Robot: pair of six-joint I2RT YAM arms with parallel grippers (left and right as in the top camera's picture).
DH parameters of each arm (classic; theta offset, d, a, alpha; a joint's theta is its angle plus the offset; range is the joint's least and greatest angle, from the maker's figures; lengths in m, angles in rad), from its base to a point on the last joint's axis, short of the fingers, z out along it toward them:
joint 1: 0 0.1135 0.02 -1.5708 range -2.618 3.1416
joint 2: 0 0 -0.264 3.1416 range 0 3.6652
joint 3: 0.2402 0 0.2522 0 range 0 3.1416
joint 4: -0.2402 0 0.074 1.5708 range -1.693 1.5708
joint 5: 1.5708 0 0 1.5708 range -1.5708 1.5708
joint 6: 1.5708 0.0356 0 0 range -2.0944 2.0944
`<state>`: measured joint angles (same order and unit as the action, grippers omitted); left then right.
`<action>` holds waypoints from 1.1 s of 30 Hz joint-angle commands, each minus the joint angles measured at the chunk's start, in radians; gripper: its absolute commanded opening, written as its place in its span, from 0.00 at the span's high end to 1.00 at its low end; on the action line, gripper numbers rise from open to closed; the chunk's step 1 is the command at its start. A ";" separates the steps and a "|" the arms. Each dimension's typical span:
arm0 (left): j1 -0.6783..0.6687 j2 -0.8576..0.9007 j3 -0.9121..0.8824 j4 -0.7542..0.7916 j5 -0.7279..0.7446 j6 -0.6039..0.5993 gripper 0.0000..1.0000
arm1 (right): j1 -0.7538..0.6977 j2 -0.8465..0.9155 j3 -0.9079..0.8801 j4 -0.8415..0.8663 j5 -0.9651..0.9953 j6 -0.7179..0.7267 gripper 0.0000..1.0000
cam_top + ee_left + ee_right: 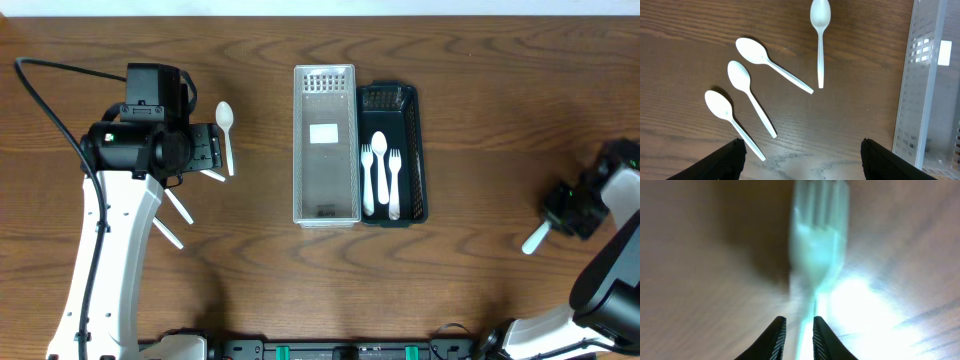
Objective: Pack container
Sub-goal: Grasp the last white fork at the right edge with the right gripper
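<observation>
White plastic fork [817,250] lies unheld beneath your right jaws, nearly closed, at the right side of the desk [480,100], well apart from the clear container [299,150] at centre. Just beside it, a black tray [418,150] holds two forks [394,185] and a spoon [379,145]. Your left jaws gape wide, gripping nothing, above four loose spoons [747,82] on the left
</observation>
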<state>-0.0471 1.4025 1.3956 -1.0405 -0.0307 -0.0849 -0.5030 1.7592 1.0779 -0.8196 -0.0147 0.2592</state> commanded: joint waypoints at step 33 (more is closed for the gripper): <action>0.003 -0.005 0.016 -0.002 -0.011 -0.002 0.24 | 0.126 -0.141 -0.084 0.066 0.132 0.187 0.33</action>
<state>-0.0471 1.4025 1.3956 -1.0401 -0.0311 -0.0849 -0.3428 1.6005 1.0660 -0.7948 0.1265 0.4408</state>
